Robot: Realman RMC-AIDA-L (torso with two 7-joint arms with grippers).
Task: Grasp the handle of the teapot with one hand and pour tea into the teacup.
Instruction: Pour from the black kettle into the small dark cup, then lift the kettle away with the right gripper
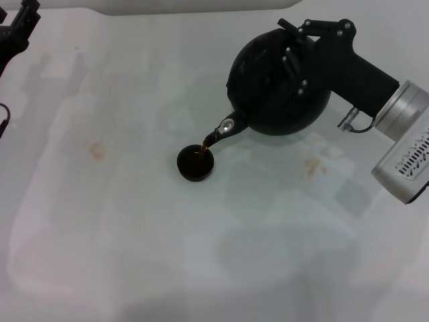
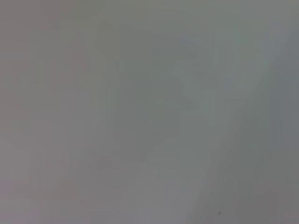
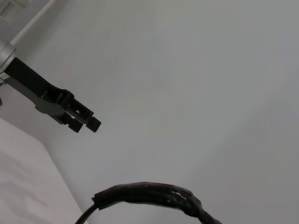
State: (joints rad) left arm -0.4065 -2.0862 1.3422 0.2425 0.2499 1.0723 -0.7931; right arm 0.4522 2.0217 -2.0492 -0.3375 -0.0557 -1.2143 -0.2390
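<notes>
The teapot [image 1: 258, 87] is lifted and tilted toward the left, its spout [image 1: 226, 127] low. A thin stream of brown tea [image 1: 209, 141] runs from the spout into the teacup [image 1: 195, 163], which stands on the white table and holds dark tea. My right gripper [image 1: 295, 57] is shut on the handle at the top of the teapot; in the head view the gripper hides the handle. In the right wrist view a stretch of the black wrapped handle [image 3: 149, 194] shows. My left gripper [image 1: 21, 23] is parked at the far left edge, well away from the teapot.
The white table [image 1: 134, 255] has faint brown stains left of the cup [image 1: 97, 151] and below the teapot [image 1: 313, 166]. The right wrist view shows the left arm's gripper [image 3: 70, 112] farther off. The left wrist view shows only a blank grey surface.
</notes>
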